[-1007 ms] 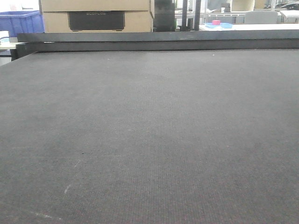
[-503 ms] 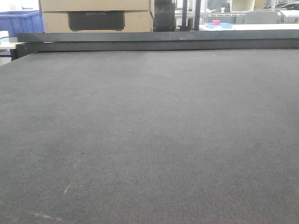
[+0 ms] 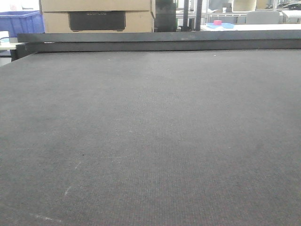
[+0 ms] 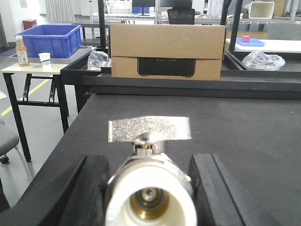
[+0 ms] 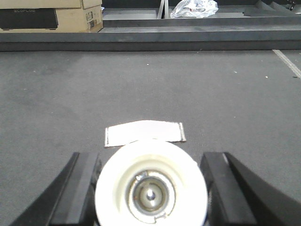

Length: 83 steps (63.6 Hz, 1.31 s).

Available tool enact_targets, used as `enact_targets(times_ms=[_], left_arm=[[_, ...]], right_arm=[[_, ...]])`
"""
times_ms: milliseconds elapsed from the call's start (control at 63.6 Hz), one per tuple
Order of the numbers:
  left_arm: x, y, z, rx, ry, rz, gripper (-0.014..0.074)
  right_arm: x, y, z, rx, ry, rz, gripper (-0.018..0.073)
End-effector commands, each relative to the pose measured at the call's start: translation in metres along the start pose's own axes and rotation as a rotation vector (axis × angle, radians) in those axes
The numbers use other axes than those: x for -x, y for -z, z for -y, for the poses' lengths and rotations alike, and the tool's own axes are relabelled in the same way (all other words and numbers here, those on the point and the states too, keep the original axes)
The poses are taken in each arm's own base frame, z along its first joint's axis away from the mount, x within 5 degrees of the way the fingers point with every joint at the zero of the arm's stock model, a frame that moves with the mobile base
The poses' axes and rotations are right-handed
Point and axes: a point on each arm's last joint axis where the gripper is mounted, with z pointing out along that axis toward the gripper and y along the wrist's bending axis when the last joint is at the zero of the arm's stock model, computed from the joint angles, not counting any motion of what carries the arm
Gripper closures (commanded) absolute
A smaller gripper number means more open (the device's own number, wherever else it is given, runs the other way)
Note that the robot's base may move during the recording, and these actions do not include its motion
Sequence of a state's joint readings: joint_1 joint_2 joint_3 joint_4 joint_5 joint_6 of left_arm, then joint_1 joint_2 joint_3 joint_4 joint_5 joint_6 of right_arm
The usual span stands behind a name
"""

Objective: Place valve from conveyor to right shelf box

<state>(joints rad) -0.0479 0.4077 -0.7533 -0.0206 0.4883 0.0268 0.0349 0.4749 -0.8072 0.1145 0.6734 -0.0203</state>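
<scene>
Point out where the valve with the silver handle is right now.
Left wrist view, bottom centre: the valve is gripped between the black fingers of the left gripper, over the conveyor near its left edge, facing the cardboard box beyond.

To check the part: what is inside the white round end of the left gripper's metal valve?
The white valve end shows a brass-coloured ring around a small dark centre; deeper parts are hidden.
</scene>
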Motion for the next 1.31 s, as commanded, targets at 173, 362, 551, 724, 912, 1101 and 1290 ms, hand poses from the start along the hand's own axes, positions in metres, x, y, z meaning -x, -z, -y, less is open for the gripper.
enact_targets(times_ms=[173, 362, 551, 724, 912, 1101, 1290], left_arm=[[0.0075, 0.0029, -0.0003, 0.005, 0.004, 0.072, 0.0707], [0.0075, 0.0029, -0.0003, 0.005, 0.004, 0.072, 0.0707], [0.0075, 0.0029, -0.0003, 0.005, 0.004, 0.072, 0.0707], [0.0075, 0.0029, -0.0003, 0.005, 0.004, 0.072, 0.0707], [0.0075, 0.0029, -0.0003, 0.005, 0.004, 0.072, 0.0707], [0.0075, 0.0029, -0.0003, 0.005, 0.004, 0.072, 0.0707], [0.0075, 0.0029, -0.0003, 0.005, 0.004, 0.072, 0.0707]], right_arm=[[0.0095, 0.0048, 0.0002, -0.008, 0.013, 0.099, 0.0721], [0.0095, 0.0048, 0.0002, -0.008, 0.013, 0.099, 0.0721], [0.0095, 0.0048, 0.0002, -0.008, 0.013, 0.099, 0.0721], [0.0097, 0.0049, 0.0002, -0.008, 0.013, 0.101, 0.0721], [0.0098, 0.0049, 0.0002, -0.008, 0.013, 0.103, 0.0721], [0.0098, 0.0049, 0.0002, -0.008, 0.013, 0.103, 0.0721], [0.0098, 0.0049, 0.0002, -0.008, 0.013, 0.103, 0.0721]])
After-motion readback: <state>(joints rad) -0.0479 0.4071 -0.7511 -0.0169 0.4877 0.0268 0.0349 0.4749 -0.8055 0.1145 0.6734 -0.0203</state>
